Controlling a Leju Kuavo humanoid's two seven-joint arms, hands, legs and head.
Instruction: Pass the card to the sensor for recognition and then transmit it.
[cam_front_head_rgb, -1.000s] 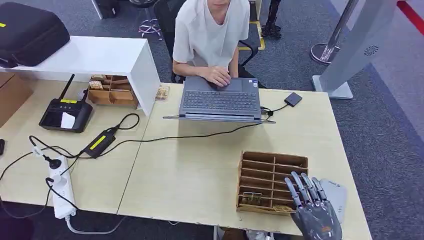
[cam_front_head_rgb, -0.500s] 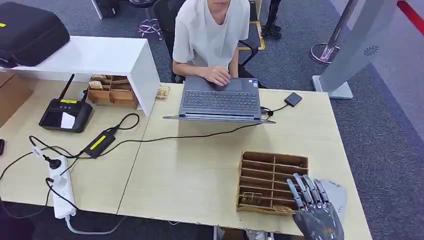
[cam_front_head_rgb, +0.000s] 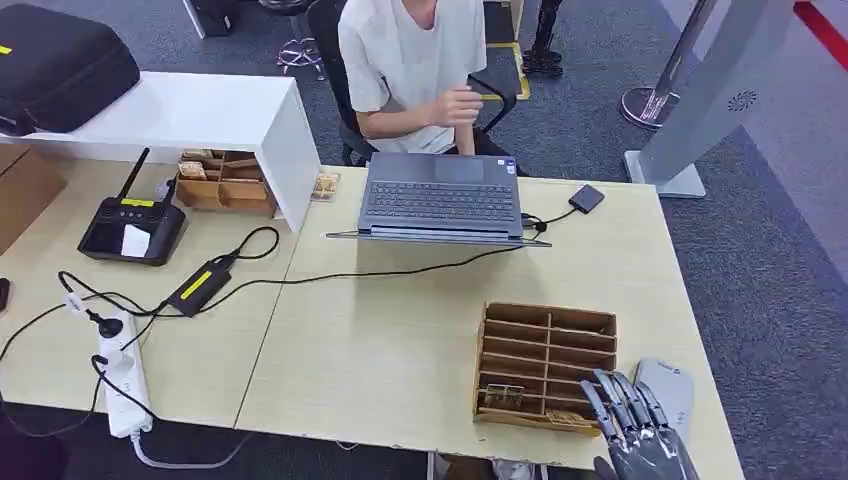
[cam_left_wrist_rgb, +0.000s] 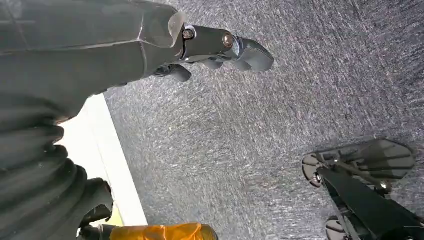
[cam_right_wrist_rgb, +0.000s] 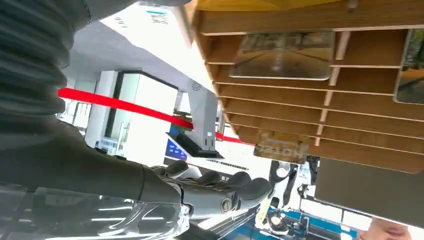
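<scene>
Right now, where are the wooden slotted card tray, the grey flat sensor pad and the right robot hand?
wooden slotted card tray (cam_front_head_rgb: 545, 318), head view, far rim.
grey flat sensor pad (cam_front_head_rgb: 672, 385), head view, top face.
right robot hand (cam_front_head_rgb: 640, 435), head view, its middle.

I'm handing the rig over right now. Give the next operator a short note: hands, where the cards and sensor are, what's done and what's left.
Right hand: empty, fingers straight and apart, at the table's near right corner between the wooden card rack and the grey sensor pad.
Left hand: hangs over the carpet, holds nothing.
Cards: one in the rack's near row, another beside it.
Done: nothing visible; no card picked.
Left: take a card, present it to the sensor pad, then pass it on, probably to the person at the laptop.
</scene>
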